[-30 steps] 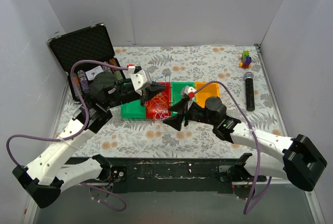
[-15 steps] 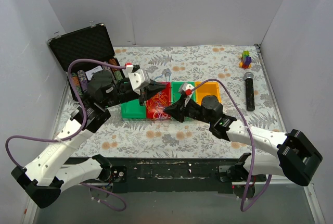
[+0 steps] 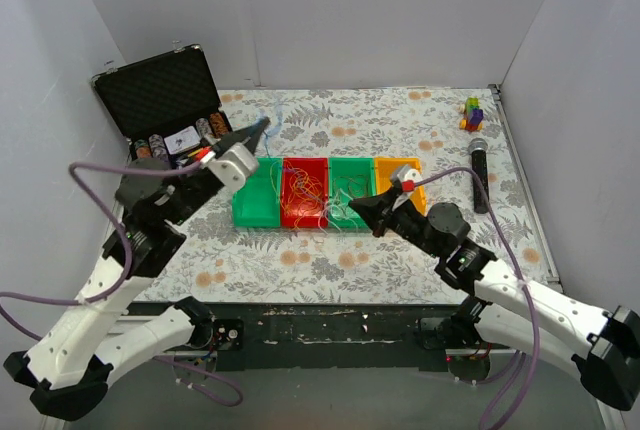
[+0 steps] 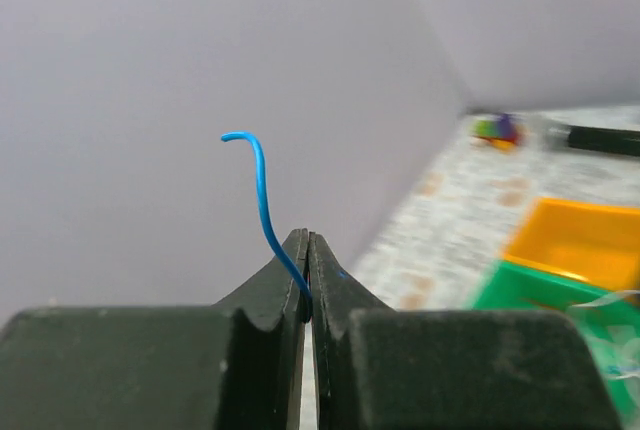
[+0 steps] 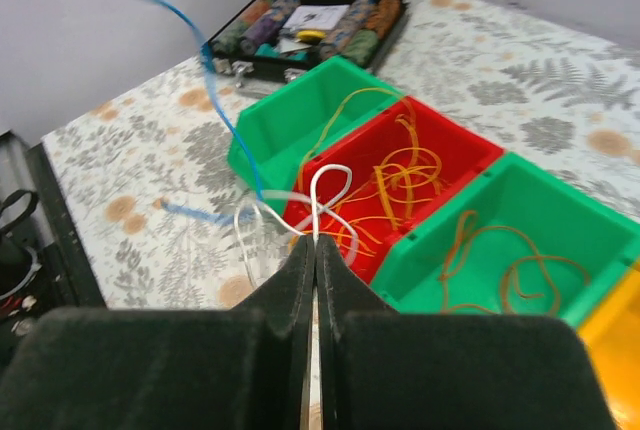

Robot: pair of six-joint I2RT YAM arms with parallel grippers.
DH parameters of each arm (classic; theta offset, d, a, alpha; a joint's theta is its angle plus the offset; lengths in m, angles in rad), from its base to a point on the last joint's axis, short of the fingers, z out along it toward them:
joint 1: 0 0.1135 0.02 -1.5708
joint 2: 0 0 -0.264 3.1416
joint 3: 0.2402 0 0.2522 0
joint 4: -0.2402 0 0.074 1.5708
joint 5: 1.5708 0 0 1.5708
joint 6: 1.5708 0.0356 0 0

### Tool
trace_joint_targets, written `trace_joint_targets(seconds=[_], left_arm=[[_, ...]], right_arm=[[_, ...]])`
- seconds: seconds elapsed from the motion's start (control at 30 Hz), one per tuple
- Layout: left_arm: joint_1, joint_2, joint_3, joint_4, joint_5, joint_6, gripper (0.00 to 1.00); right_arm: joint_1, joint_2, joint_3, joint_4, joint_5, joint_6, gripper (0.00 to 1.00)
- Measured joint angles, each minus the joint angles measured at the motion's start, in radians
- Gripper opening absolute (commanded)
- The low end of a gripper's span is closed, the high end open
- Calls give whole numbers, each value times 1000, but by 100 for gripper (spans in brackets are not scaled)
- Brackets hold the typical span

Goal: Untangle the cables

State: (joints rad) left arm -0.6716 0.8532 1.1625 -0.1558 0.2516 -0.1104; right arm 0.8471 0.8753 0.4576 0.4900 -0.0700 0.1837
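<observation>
The cables [image 3: 306, 192] are thin orange loops lying in a red bin [image 5: 470, 153], with a few more orange cables [image 5: 512, 272] in the green bin [image 5: 590, 212] beside it. My left gripper [image 3: 260, 127] is raised above the table's back left, shut on a blue cable [image 4: 262, 193] whose free end curls up above the fingertips. That blue cable [image 5: 212, 62] slants down to the bins. My right gripper [image 5: 314, 242] hovers at the bins' near edge, shut on a white cable [image 5: 331, 176] that loops above its tips and crosses the blue one.
Four bins stand in a row: green [image 3: 257, 200], red [image 3: 296, 168], green [image 3: 352, 172], orange [image 3: 396, 172]. An open black case [image 3: 160, 95] with poker chips sits at the back left. A microphone [image 3: 479, 175] and a small toy [image 3: 472, 112] lie at the right.
My right gripper has shut on the white cable and drawn back to the right. My left arm has swung up and to the left, pulling the blue cable away from the bins.
</observation>
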Motion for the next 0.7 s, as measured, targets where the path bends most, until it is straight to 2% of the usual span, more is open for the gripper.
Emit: trace_joint_targets(seconds=[0.17,0.37,0.53,0.7], left_arm=[[1,-76,7,243,-280,267,0],[2,-60,34,419,-514,424,0],[2,-5,114,464,-594,487,0],[3,-42,126,326,-531,429,0]], right_arm=[[-29,-154,-35,-98,117,5,1],[-37,-235,-27,-231,325,13,1],[-49,-255,0,-349,467,15,1],[-51,-282,34,-380,521,2,1]])
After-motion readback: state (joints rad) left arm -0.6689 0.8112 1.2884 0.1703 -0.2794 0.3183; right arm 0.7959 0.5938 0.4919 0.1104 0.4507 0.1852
